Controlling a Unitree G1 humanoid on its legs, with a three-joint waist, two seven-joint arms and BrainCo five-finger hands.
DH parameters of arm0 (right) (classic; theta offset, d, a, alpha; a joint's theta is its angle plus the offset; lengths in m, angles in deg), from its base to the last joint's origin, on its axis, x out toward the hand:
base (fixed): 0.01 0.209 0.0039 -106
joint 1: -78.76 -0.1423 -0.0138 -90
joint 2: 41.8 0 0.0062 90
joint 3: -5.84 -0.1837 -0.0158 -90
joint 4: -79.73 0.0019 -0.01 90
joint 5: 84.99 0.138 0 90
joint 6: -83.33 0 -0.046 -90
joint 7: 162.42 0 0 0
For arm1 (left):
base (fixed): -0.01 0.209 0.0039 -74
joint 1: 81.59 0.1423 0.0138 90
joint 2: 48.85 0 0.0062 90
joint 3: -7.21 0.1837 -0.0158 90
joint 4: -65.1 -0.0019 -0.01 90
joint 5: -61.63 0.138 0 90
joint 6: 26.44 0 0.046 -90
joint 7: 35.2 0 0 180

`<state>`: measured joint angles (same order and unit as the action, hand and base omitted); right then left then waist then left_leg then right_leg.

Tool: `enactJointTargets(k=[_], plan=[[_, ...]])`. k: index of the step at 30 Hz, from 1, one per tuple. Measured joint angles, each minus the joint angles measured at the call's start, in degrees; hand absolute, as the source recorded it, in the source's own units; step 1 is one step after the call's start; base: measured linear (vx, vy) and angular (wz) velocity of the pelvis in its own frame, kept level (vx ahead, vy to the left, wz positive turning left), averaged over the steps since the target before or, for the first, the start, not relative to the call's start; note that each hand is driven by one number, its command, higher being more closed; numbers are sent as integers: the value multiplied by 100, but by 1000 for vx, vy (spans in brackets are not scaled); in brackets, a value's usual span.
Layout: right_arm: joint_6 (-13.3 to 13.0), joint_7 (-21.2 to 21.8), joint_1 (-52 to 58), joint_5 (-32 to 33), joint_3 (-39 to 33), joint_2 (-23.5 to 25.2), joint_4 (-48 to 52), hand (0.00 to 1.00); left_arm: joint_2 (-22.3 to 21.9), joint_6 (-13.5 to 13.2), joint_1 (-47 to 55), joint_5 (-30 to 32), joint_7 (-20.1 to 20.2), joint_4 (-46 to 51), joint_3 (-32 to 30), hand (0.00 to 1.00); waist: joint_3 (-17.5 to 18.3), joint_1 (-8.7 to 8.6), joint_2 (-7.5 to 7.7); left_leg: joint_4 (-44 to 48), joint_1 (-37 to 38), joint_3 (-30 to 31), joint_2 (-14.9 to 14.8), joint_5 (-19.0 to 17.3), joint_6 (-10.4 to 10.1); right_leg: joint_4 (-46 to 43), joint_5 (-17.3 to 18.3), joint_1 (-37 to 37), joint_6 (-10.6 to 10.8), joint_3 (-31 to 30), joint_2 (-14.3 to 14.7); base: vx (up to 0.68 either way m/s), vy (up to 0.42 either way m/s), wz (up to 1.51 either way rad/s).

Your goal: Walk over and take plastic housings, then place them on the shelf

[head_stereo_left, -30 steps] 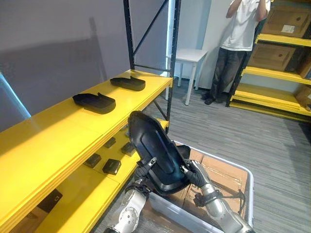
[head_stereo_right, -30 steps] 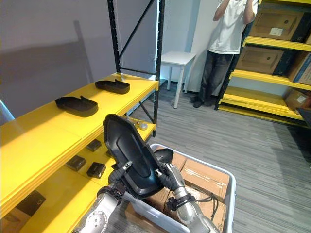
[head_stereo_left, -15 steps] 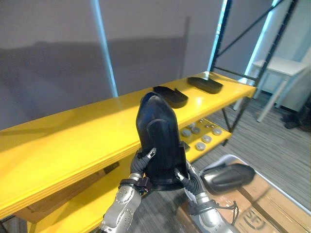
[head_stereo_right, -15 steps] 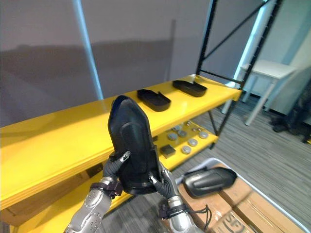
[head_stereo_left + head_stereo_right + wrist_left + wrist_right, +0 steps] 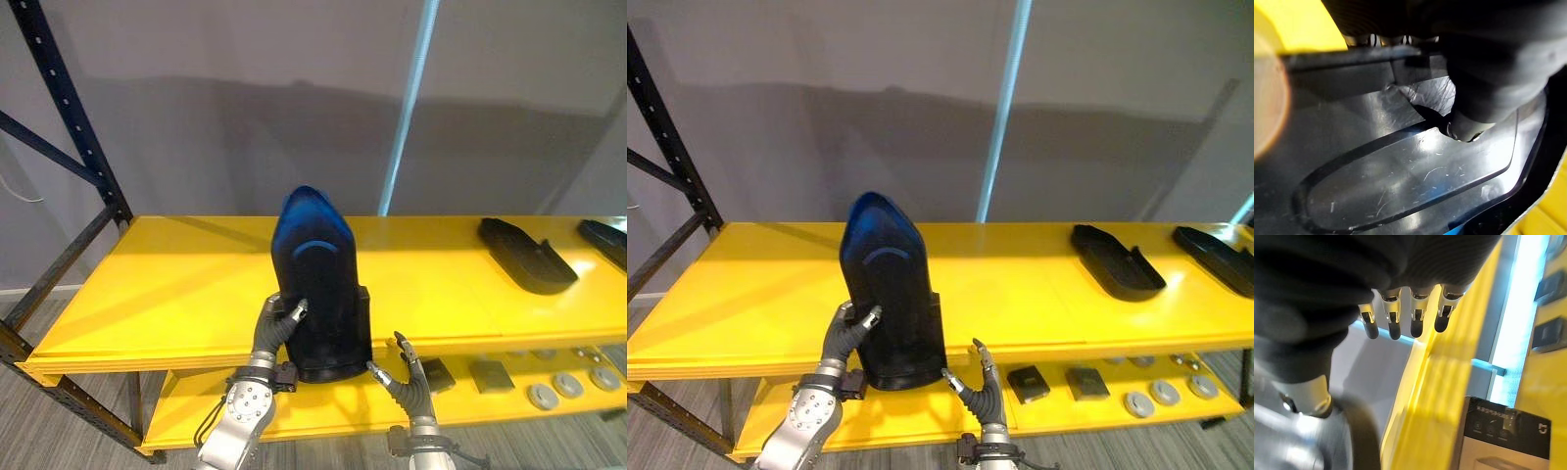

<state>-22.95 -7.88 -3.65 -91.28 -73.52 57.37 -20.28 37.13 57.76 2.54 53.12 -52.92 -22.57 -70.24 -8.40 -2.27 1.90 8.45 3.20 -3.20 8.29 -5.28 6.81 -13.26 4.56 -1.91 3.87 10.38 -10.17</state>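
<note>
We face a yellow shelf against a grey wall, with two black housings lying at its right. Our left hand grips the upright plastic housing at the near edge. Our right hand, fingers straight, flanks its base.

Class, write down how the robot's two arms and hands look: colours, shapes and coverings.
The left arm and right arm are silver-grey metal; the left forearm carries a round disc-shaped joint. The left hand and right hand have slim silver fingers with dark tips, and a dark ribbed cover wraps the back of each hand and its wrist.
</note>
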Motion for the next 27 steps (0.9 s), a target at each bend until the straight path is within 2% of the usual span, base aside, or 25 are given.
enactJointTargets(k=[2,5,7,9,10,13,15,18,19,20,21,22,25,27], plan=[[150,78,18,132,-195,-111,29,0,3,0,3,121,-37,-3,-204,100,-2,23,-7,45,4,-48,-96,-74,-126,258,-71,168,58,61,105,213,-102,2],[168,204,162,150,-296,-239,262,0,16,-7,-2,289,-29,-13,-266,100,0,-37,-34,101,108,-214,-203,-119,-301,468,-78,398,51,115,191,184,-92,-4],[166,321,175,151,-308,-244,277,0,-14,-29,-11,319,42,-69,-243,100,34,-77,-109,99,156,-337,-231,-106,-362,510,-76,441,48,97,217,104,-34,-18],[158,456,262,336,-367,-245,476,0,-19,-32,-15,315,143,-120,-249,100,60,-249,-269,81,212,-404,-233,-103,-368,595,-74,519,46,82,226,65,3,-13],[149,492,307,414,-398,-248,582,0,-18,-34,-27,309,191,-126,-252,100,68,-268,-312,82,212,-463,-234,-102,-369,593,-74,507,45,57,227,46,28,-18],[-41,753,435,726,-717,-244,1002,0,-7,-34,-198,279,420,-234,-253,100,43,-342,-412,85,263,-651,-239,-101,-371,590,-69,509,42,-76,237,17,51,-24],[-138,934,449,923,-1021,-240,1342,0,3,-34,-341,-21,630,-347,-241,100,34,-386,-426,76,294,-710,-243,-101,-371,583,-67,503,41,-194,250,-12,38,-20],[-355,1198,442,1108,-1455,-248,1786,0,38,16,-439,-592,954,-366,-182,100,24,-562,-438,46,306,-788,-258,-101,-371,538,-66,448,40,-256,271,-28,28,-14],[-414,1323,422,1189,-1584,-249,1904,0,39,90,-510,-776,1081,-365,-144,100,16,-591,-451,-18,314,-846,-283,-101,-371,448,-60,345,31,-354,307,-46,20,-28],[-472,1492,418,1304,-1695,-248,2048,0,38,273,-633,-1041,1132,-391,-65,100,-28,-606,-467,-49,314,-929,-305,-101,-371,374,-58,278,28,-413,332,-54,19,-28],[-521,1593,417,1384,-1744,-251,2109,0,33,387,-701,-1185,1145,-439,-8,100,-50,-630,-473,-52,316,-934,-310,-101,-371,350,-57,257,26,-457,344,-91,20,-30],[-552,1821,399,1549,-1773,-275,2311,0,7,645,-814,-1404,1174,-605,87,100,-100,-662,-504,-76,325,-955,-326,-101,-371,225,-47,157,11,-532,368,-87,15,-22],[-629,2168,399,1746,-1800,-280,2608,0,-28,1044,-903,-1739,1161,-897,200,100,-202,-790,-527,-152,360,-960,-352,-101,-371,25,1,29,-62,-603,407,-105,1,-17],[-628,2408,402,1776,-1884,-287,2768,0,-30,1334,-914,-2060,1150,-1272,198,100,-245,-818,-531,-288,344,-1069,-397,-106,-374,-174,26,-203,-93,-701,479,-130,-14,-23]])
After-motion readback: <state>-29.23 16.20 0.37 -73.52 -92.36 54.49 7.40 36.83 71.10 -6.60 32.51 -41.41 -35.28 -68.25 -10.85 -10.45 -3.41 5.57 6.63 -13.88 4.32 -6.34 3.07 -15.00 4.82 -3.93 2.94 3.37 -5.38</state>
